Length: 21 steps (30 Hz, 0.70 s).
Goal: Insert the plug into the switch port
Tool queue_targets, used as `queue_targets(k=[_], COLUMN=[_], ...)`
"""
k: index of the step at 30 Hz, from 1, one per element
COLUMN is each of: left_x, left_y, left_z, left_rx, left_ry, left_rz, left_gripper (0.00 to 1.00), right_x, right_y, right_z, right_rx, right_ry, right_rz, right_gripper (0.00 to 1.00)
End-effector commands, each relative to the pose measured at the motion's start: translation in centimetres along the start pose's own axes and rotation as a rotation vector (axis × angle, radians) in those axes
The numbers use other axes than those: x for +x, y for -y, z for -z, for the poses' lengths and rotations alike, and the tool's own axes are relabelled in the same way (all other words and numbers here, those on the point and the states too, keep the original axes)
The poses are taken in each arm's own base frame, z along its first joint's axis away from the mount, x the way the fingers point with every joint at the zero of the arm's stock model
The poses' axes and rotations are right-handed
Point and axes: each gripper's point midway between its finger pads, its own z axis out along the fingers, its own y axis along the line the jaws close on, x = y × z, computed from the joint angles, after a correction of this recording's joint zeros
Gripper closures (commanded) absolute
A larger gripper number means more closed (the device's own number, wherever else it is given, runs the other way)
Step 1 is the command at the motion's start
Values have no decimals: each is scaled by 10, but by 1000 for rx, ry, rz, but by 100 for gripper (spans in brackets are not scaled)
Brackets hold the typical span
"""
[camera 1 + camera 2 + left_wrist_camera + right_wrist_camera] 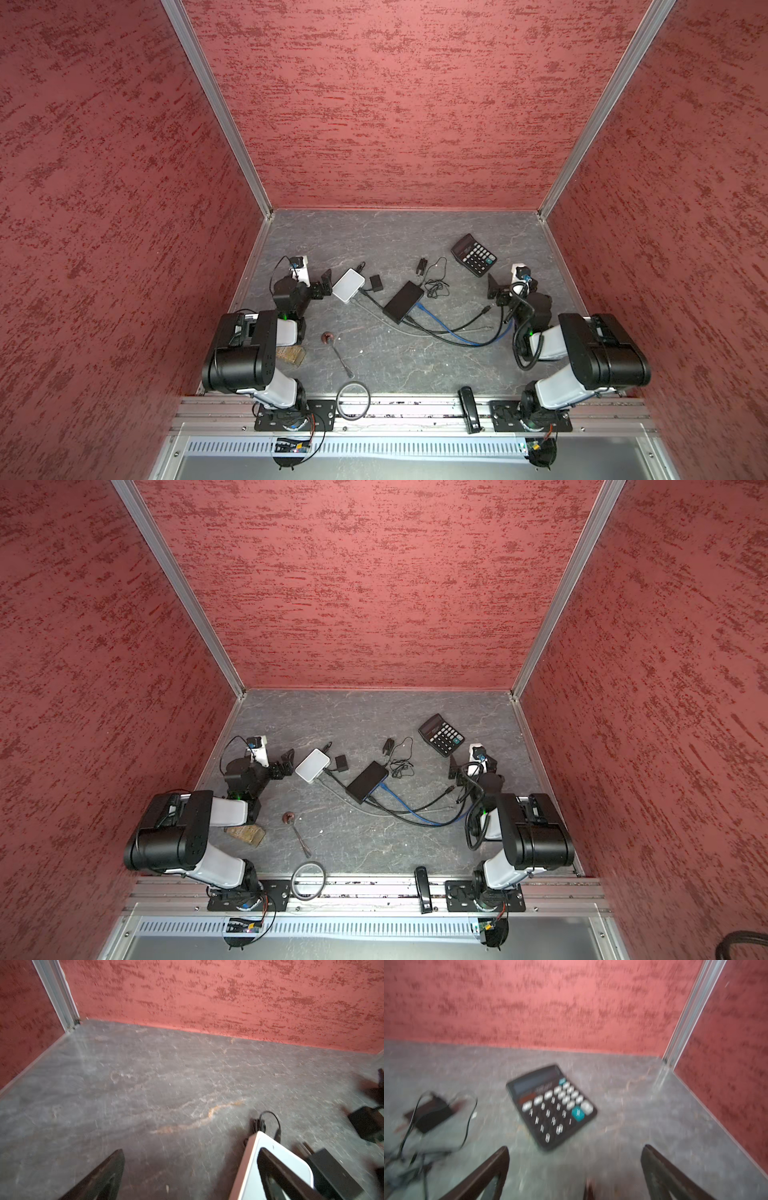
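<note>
Both arms are low over the table [374, 241], and neither holds anything. My left gripper [329, 283] is left of centre in both top views, its jaws wide apart, just beside the white box [349, 286]. In the left wrist view one finger [276, 1169] overlaps that box and the other hangs over bare table; I can't tell if the first one touches. My right gripper [494, 287] is right of centre with its jaws also spread and empty. The right wrist view is blurred but shows the calculator [551, 1105] ahead of the open gripper [575, 1149]. The black switch [403, 301] lies flat mid-table, set diagonally between the two grippers and clear of both. A blue cable [422, 308] and some black leads leave its lower right edge and loop toward the right arm. The plug [486, 309] is the loose end of a black cable. It lies on the table between the switch and the right gripper, just lower left of that gripper, and it sits in no port. It is too small for me to tell the connector type. A power adapter [422, 266] with a tangled thin lead lies above the switch. A stapler [469, 409] lies across the front rail, lower middle of the frame.
</note>
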Motion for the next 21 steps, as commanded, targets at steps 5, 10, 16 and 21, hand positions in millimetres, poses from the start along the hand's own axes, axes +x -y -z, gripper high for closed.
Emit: queue_targets(k=[5, 10, 16, 21], left_x=[-4, -5, -4, -5], left_y=[-6, -7, -6, -6], left_z=[-4, -4, -4, -4], left_rx=[-85, -87, -86, -86], left_ry=[-1, 2, 1, 2], left_rz=[-30, -30, -31, -31], left_gripper=[0, 0, 0, 0], right_x=[-3, -3, -2, -2], right_y=[31, 40, 29, 30], right_z=[-6, -3, -8, -7], right_rx=[161, 210, 148, 151], right_ry=[-13, -2, -19, -16], right_rz=[-81, -99, -75, -78], right_gripper=[1, 1, 1, 1])
